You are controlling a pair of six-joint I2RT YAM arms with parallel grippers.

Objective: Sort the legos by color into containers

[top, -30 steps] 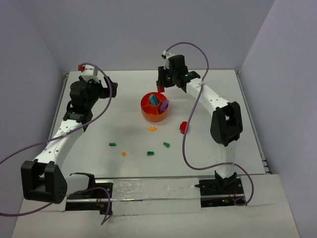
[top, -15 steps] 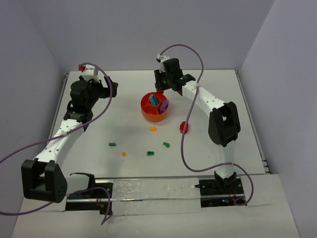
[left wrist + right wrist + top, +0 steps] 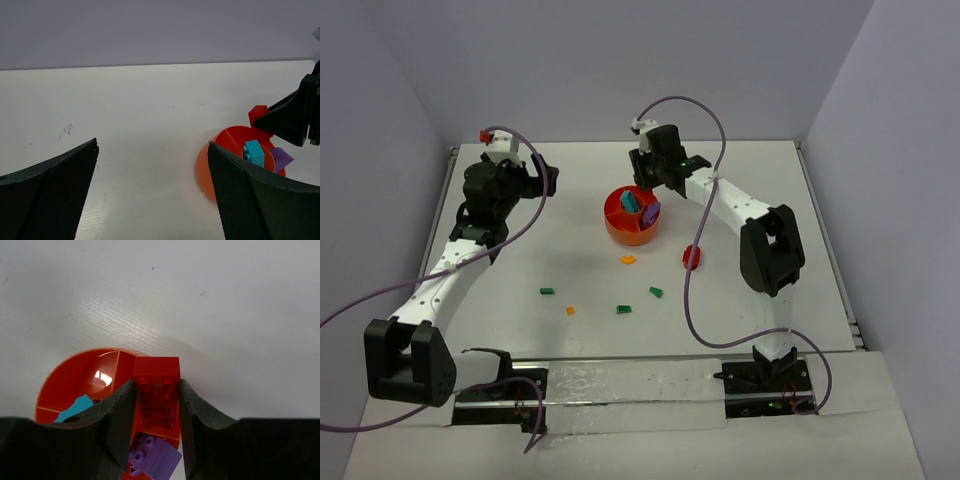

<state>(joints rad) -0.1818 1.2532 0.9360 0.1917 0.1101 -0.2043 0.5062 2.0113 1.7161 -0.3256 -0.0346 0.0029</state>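
The orange bowl (image 3: 620, 228) stands mid-table with a teal brick (image 3: 632, 201) and a purple brick (image 3: 651, 211) inside. My right gripper (image 3: 642, 184) is shut on a red brick (image 3: 156, 390) and holds it over the bowl's far rim (image 3: 65, 372); the purple brick (image 3: 152, 455) lies just below it. My left gripper (image 3: 548, 178) is open and empty, left of the bowl (image 3: 205, 165). A red round piece (image 3: 691, 257), orange pieces (image 3: 629, 260) and green bricks (image 3: 624, 309) lie on the table nearer the arm bases.
Another green brick (image 3: 547, 292) and a tiny orange piece (image 3: 570, 310) lie at front left, a third green brick (image 3: 657, 292) right of centre. Purple cables loop over both arms. Walls bound the table at back and sides.
My right gripper has moved only slightly with the red brick, staying near the bowl's far rim. The left arm has barely moved.
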